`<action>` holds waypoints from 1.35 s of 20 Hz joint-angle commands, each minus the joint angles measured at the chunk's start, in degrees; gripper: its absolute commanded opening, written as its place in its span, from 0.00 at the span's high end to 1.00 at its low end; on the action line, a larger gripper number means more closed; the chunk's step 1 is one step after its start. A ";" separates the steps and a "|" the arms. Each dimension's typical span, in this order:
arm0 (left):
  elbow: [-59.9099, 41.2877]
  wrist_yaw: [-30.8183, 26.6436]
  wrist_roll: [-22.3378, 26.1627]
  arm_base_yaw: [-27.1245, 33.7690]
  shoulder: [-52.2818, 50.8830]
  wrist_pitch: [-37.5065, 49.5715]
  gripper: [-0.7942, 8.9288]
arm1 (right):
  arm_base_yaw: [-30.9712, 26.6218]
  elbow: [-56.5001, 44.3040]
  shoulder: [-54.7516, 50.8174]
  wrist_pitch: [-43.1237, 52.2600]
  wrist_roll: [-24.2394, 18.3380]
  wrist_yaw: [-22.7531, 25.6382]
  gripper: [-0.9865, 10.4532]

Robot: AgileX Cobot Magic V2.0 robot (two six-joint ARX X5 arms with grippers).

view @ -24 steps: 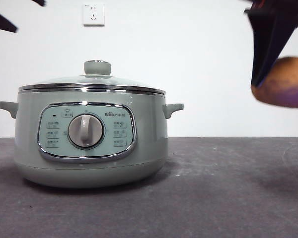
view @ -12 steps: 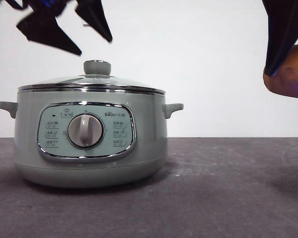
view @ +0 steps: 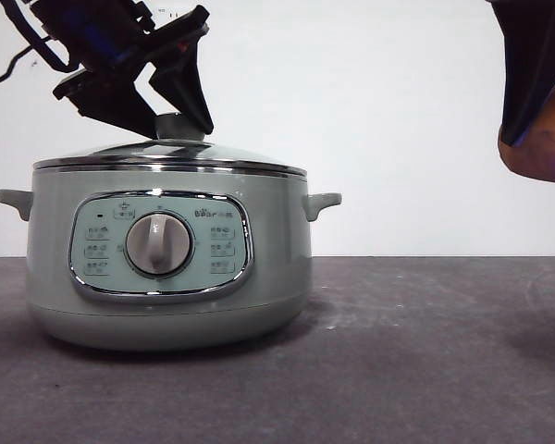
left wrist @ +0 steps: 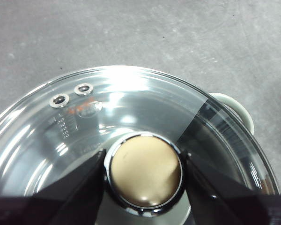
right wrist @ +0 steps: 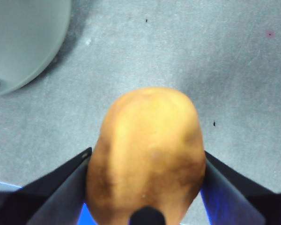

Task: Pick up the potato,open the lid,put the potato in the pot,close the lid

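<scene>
1. Two grippers are working — the right gripper (right wrist: 145,161) is holding the potato (right wrist: 147,150) clamped between its jaws, aloft, well apart from the pot (view: 166,268).
2. Farther in, the left gripper (left wrist: 143,164) is straddling the knob (left wrist: 145,171) of the lid (left wrist: 131,112), jaws spread, seemingly not yet pinching.
3. Lid-opening is in hand — next comes closing and lifting.

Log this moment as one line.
left hand: jaws astride pale green knob of glass lid, lid on sage-green pot | right hand: holding orange-brown potato aloft
</scene>
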 commanded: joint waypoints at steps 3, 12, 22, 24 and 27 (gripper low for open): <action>-0.26 -0.09 1.46 0.02 0.26 -0.22 0.93 | 0.07 0.11 -0.11 0.13 -0.22 0.20 0.92; -0.26 -2.56 2.99 0.02 -10.73 2.43 0.93 | 0.09 0.22 -0.13 7.52 -0.26 -0.37 0.92; -0.26 -10.67 4.92 0.02 -38.88 -2.27 0.93 | 2.47 14.14 13.64 14.25 -4.02 -9.27 0.92; -0.26 -12.79 5.22 0.02 -43.43 -4.42 0.93 | 4.26 20.04 19.58 14.23 -6.27 -9.27 0.92; -0.26 -14.73 5.57 0.02 -48.37 -7.76 0.93 | 6.86 29.75 29.07 13.86 -9.77 -9.25 0.92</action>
